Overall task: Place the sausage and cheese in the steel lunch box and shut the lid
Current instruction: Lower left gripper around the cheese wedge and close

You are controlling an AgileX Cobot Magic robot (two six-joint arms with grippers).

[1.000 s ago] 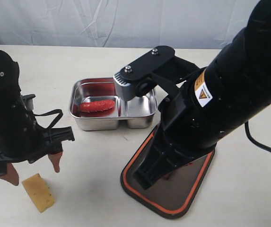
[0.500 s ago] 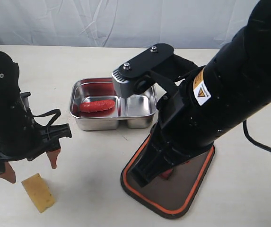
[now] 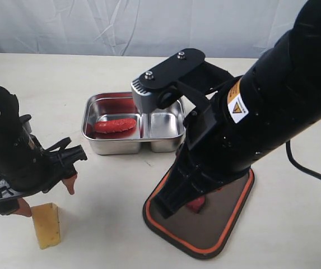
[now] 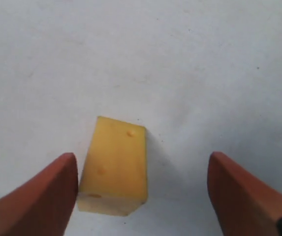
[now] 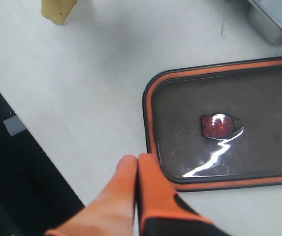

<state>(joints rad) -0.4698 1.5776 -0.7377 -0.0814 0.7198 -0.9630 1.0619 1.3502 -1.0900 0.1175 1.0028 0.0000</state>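
Straddling one cheese (image 4: 113, 167), left claw (image 3: 46, 200) gapes; right claw (image 5: 136, 160) pressed together high above one lid (image 5: 190, 123).

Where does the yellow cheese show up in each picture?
Exterior view: cheese lower left, below the left jaws.
Left wrist view: cheese between the open jaws.
Right wrist view: cheese cut off at the frame's edge.
Shared landmark: the lid, in exterior and right wrist views only.

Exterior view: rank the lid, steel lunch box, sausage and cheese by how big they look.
1. lid, partly hidden by the right arm and nearer the camera
2. steel lunch box
3. sausage and cheese: alike; the cheese is nearer, so no ranking
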